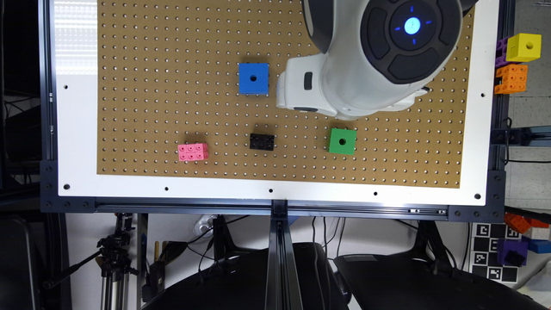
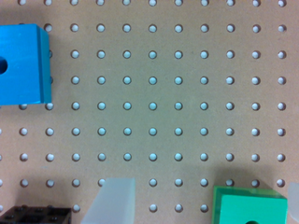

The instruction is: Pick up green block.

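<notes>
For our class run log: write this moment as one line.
phase: approach | target: bright green cube with holed top, untouched on pegboard | claw: open, empty | beside: blue cube

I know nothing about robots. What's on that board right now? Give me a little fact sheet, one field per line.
surface: brown pegboard with a white border
target: green block, round hole on top, resting on the board, not held
arm: white robot arm above the board, beside the blue cube
pincer: pale fingertips spread apart, green block between them in the wrist view
other pieces on board: pink brick, black brick
off the board: yellow cube, orange brick
</notes>
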Available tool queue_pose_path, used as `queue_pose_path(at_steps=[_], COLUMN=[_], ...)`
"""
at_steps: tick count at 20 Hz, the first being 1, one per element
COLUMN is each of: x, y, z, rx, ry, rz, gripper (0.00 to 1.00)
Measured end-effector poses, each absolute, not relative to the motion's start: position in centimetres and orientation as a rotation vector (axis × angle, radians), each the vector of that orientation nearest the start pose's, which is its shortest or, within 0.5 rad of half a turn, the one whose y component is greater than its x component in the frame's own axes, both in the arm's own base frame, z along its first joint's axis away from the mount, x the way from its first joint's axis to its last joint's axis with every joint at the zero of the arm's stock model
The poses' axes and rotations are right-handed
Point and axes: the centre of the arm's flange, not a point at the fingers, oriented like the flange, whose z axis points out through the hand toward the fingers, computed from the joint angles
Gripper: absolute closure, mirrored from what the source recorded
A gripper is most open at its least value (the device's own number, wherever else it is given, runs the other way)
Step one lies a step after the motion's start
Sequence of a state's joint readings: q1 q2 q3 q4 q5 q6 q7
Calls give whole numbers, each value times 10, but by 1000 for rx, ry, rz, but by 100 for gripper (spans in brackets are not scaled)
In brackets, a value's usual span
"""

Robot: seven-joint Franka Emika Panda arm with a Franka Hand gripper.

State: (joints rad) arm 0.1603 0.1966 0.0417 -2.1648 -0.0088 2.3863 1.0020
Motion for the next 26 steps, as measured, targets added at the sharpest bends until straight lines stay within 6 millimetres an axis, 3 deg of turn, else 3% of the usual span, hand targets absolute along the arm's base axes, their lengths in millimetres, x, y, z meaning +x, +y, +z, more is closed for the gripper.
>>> queue_pose_path(at_steps=[8, 16, 22, 26], x=[554, 596, 602, 603], y=[113, 132, 139, 141], z=[311, 303, 300, 271], rx=[-2879, -2863, -2862, -2870], ry=[1204, 1175, 1163, 1164], rz=[-42, -68, -66, -37], gripper=[0, 0, 0, 0])
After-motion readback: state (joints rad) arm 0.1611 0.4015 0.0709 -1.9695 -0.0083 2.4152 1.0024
